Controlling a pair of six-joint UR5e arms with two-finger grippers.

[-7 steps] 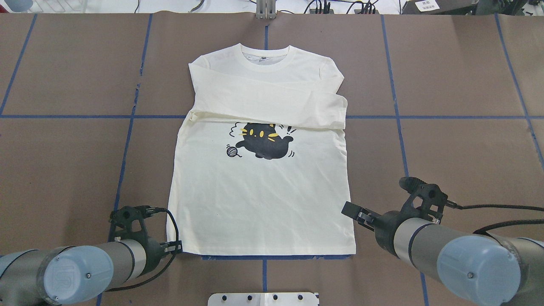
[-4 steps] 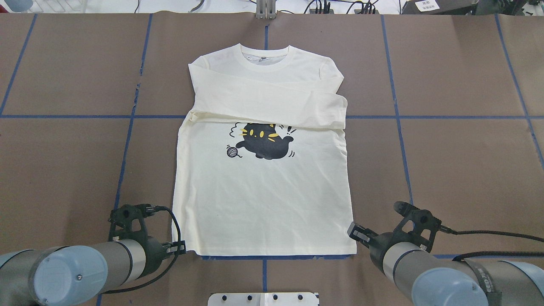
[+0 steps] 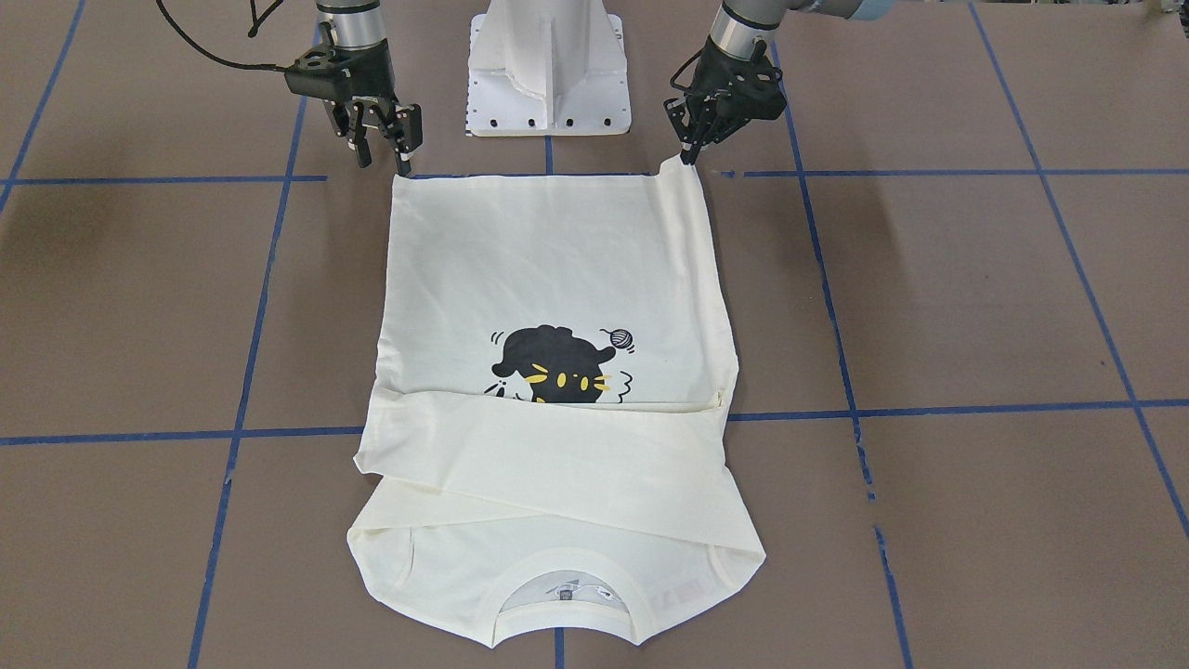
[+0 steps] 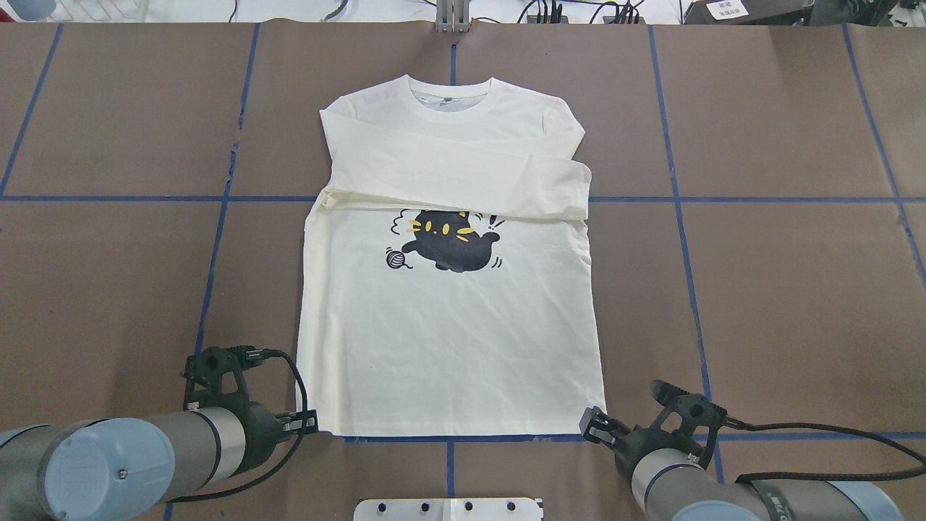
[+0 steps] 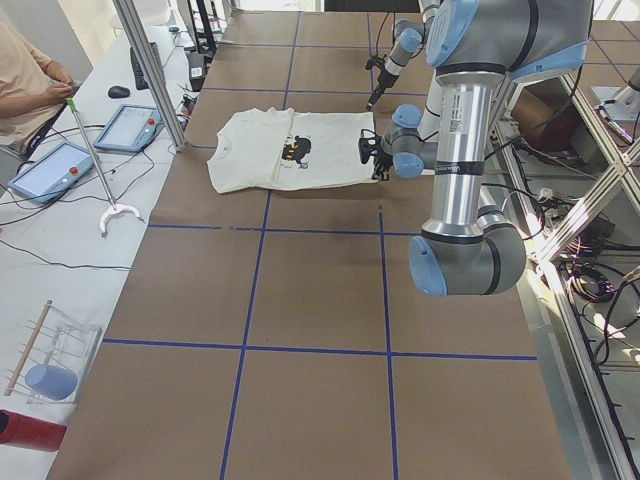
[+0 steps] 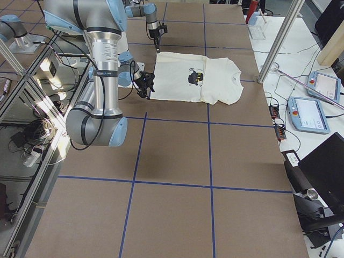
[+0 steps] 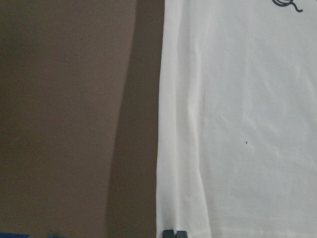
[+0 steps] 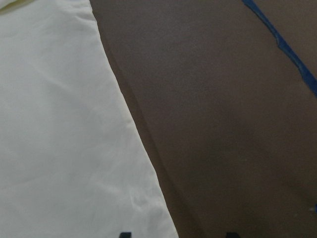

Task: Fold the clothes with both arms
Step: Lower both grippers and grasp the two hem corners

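Observation:
The cream shirt (image 4: pixel 448 333) lies flat and front up on the brown table, its sleeves folded across the chest above the black cat print (image 4: pixel 452 242). My left gripper (image 4: pixel 311 421) is shut on the hem's left corner. In the front-facing view that corner is pinched and slightly raised at the left gripper (image 3: pixel 685 160). The left wrist view shows the closed fingertips (image 7: pixel 174 233) on the hem. My right gripper (image 4: pixel 589 427) is open at the hem's right corner. In the front-facing view its fingers (image 3: pixel 406 139) stand apart just above the cloth. The red word is hidden.
The white pedestal base (image 3: pixel 548 65) stands between the arms at the table's near edge. Blue tape lines (image 4: pixel 673 199) grid the brown table. An operator (image 5: pixel 25 70) sits at a side table with tablets (image 5: pixel 125 128), beyond the collar end of the shirt.
My right gripper has moved back toward the robot and down to the hem's right corner. My left gripper has risen a little, and the left hem corner has drawn slightly inward.

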